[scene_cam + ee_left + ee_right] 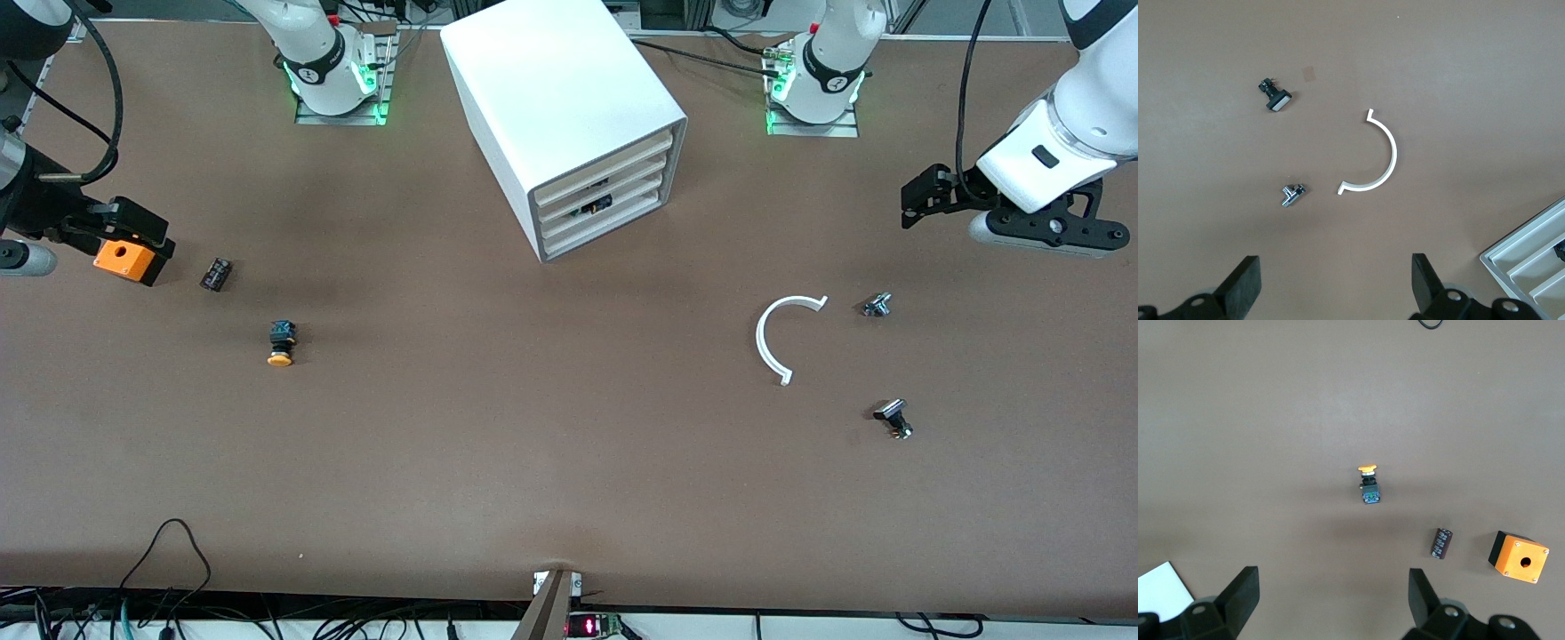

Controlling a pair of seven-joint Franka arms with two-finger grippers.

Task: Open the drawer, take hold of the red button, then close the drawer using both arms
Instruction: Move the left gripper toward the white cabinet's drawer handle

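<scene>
The drawer (627, 201) is sitting shut in the white cabinet (551, 80), which is standing in the middle of the table, far from the front camera. It is one of the lower drawers, and something small and dark is peeking out just above its sloped front. That may be the red button, but no red cap is showing anywhere. The button lying out on the table toward the right arm's end has an orange cap (281, 344), so it is not the one. The left gripper (1335, 287) is hanging over the table at the left arm's end, fingers spread wide, holding nothing. The right gripper (1331, 600) is hanging near the orange box (124, 258), also wide open and empty. The drawer is probably light and slides easily, so pulling at the front lip looks best, with the other arm steadying the cabinet. The button is likely small, hard and slippery on top, so pinching its boxy body looks safer.
</scene>
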